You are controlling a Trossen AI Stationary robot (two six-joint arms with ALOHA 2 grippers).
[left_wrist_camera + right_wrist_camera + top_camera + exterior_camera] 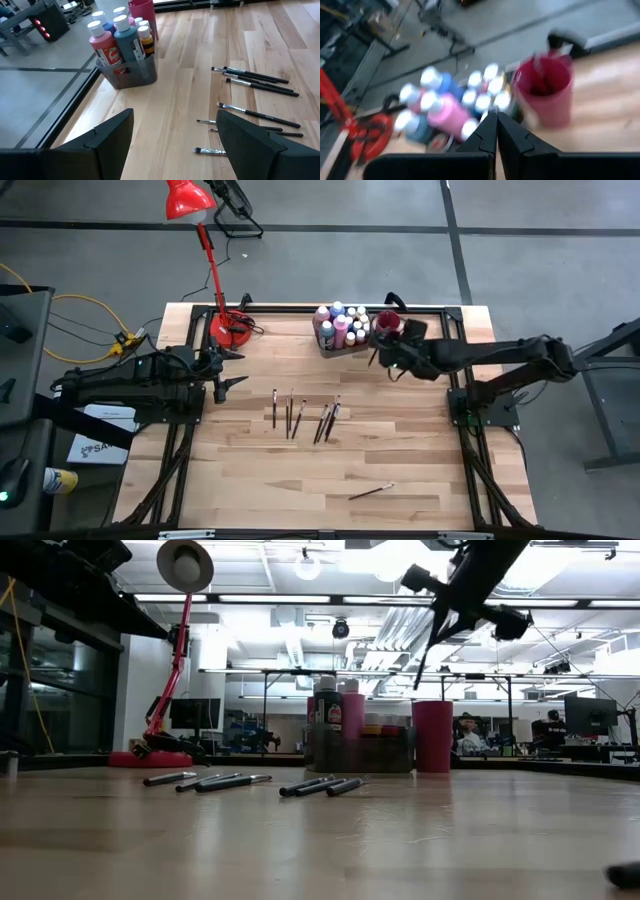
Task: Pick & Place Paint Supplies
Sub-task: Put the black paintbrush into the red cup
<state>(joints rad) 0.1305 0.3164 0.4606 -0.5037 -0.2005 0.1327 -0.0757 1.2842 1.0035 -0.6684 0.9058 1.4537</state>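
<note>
Several paint bottles [340,322] stand in a grey bin [135,75] at the table's far side, with a red cup [388,322] next to it. Several dark-handled paintbrushes [300,417] lie flat mid-table, and one more [371,492] lies near the front edge. My right gripper [386,360] hovers high beside the cup, shut on a thin paintbrush [430,645]. My left gripper [228,375] waits open at the table's left, touching nothing. My right gripper pinches the paintbrush by its upper end [446,604] between its two shut fingers, which slant downward from the table's right. The brush hangs slanting below the fingers, lifted clear of the table, its lower end [417,685] in front of the red cup [432,735].
A red desk lamp [214,275] stands with its base [232,330] at the far left of the table. Bare wood lies between the loose brushes and the front edge.
</note>
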